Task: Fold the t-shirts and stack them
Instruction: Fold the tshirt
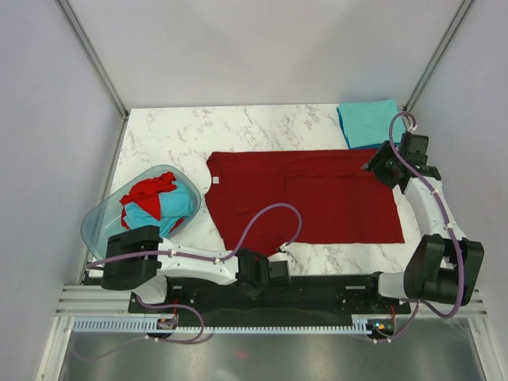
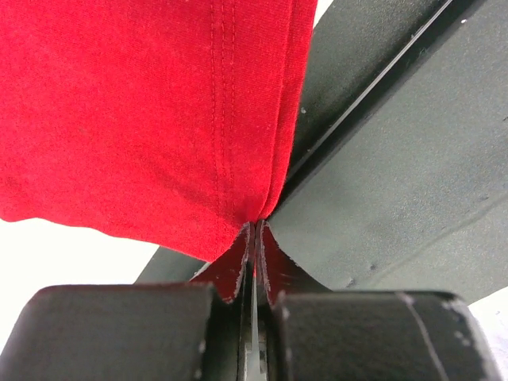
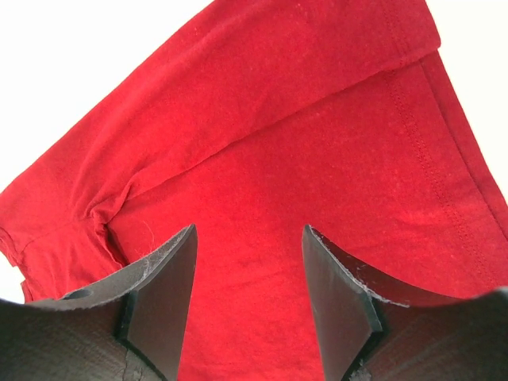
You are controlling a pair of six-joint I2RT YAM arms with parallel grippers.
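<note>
Surface: marble tabletop (image 1: 159, 135), enclosed by grey walls (image 1: 48, 119);
Left gripper (image 2: 254, 238): clamped on dark red t-shirt (image 1: 317, 198);
Right gripper (image 3: 248, 238): fingers parted above it

White marble table (image 1: 159, 135), dark red t-shirt (image 1: 317, 198) spread flat, folded teal t-shirt (image 1: 367, 123) far right corner, basin (image 1: 97, 225) at left

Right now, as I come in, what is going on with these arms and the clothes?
A dark red cotton t-shirt lies spread on the white marble table. The left gripper is shut on its near hem; the right gripper is open above its far right part. A folded teal t-shirt sits at the far right corner, and crumpled red and teal t-shirts wait in the translucent plastic basin at left.
</note>
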